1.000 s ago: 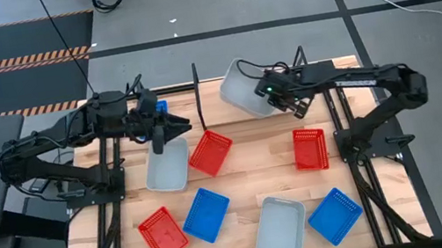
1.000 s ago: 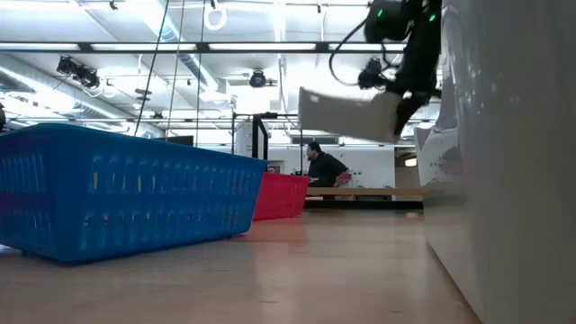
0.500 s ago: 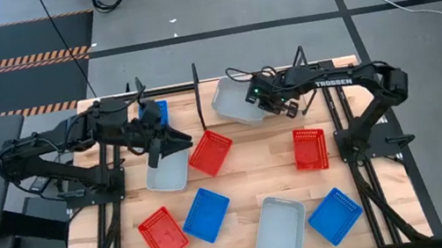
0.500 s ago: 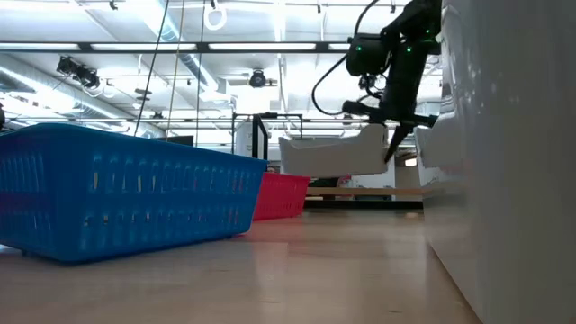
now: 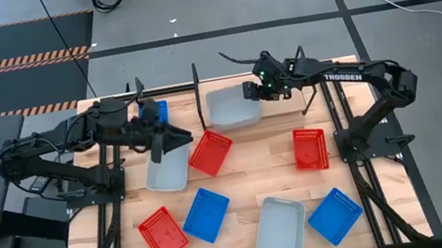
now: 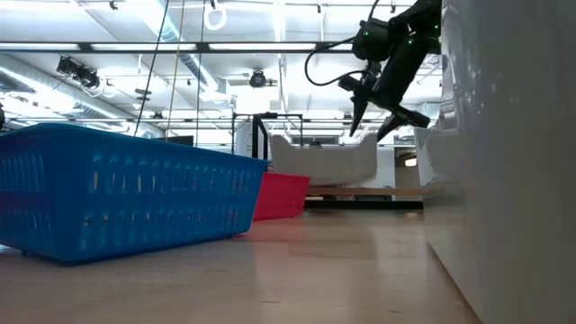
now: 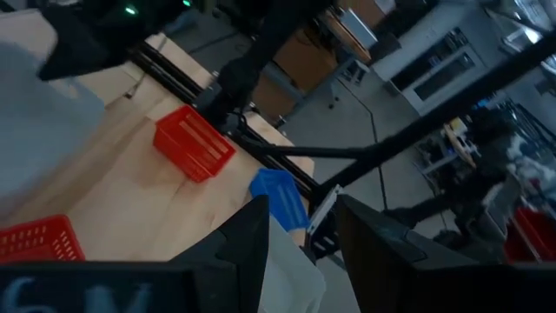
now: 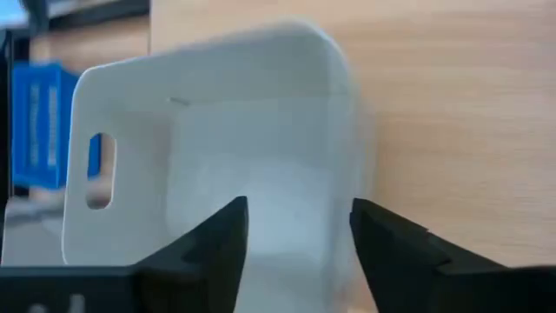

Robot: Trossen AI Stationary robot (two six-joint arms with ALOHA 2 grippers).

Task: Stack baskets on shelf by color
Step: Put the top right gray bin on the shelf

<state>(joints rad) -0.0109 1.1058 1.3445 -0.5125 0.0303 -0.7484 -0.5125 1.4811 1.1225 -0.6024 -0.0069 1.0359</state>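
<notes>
A pale basket (image 5: 232,106) (image 6: 324,160) sits level by its bottom on the wooden top at the table's far side, right of a shelf post (image 5: 199,96). My right gripper (image 5: 253,90) (image 6: 374,110) stands open just above that basket's right rim, touching nothing. In the right wrist view the basket (image 8: 217,156) lies beyond the spread fingers. My left gripper (image 5: 158,143) is at the far end of a second pale basket (image 5: 167,168) on the table's left and is part open. A blue basket (image 5: 158,109) sits behind it. My left gripper has nothing between its two fingers. The fingers come slanting from the table's left. The gripper is well above the basket, and the basket is not lifted.
Loose on the table: red baskets (image 5: 210,152) (image 5: 309,147) (image 5: 163,234), blue baskets (image 5: 206,214) (image 5: 333,215) and a pale basket (image 5: 279,230). Black shelf rails run along both sides. In the low view a blue basket (image 6: 126,193) stands near the table's near edge.
My right gripper has gone toward the table's far left with the pale basket. The basket was tilted and lifted clear and now sits level on the wooden top. The gripper has opened and let go, its fingers spread above the rim.
</notes>
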